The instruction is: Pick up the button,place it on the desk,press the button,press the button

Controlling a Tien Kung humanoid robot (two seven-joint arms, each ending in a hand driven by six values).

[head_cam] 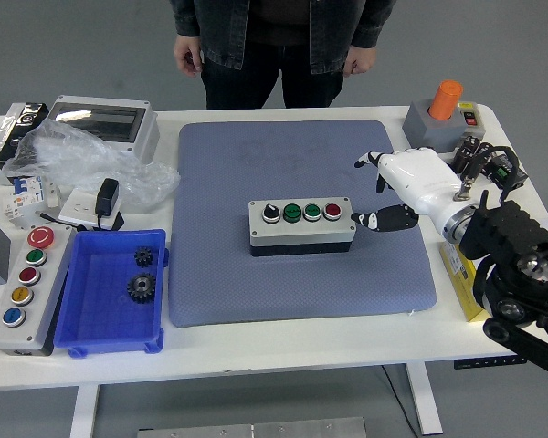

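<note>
The button box (301,234) is a grey and black box with a black selector, two green buttons and a red button (332,211) on top. It sits flat in the middle of the blue-grey mat (228,283). My right hand (376,192) is white with dark fingertips and comes in from the right. It hovers just to the right of the box, apart from it. Its fingers are spread and hold nothing, and the thumb (376,220) points at the box's right end. My left arm is out of view.
A blue bin (91,328) with two gears and a grey multi-button panel (26,287) stand at the left. A plastic bag (82,160), a white enclosure (105,123) and a grey box with an orange button (443,114) are at the back. A person (274,46) stands at the far side with both hands hanging down.
</note>
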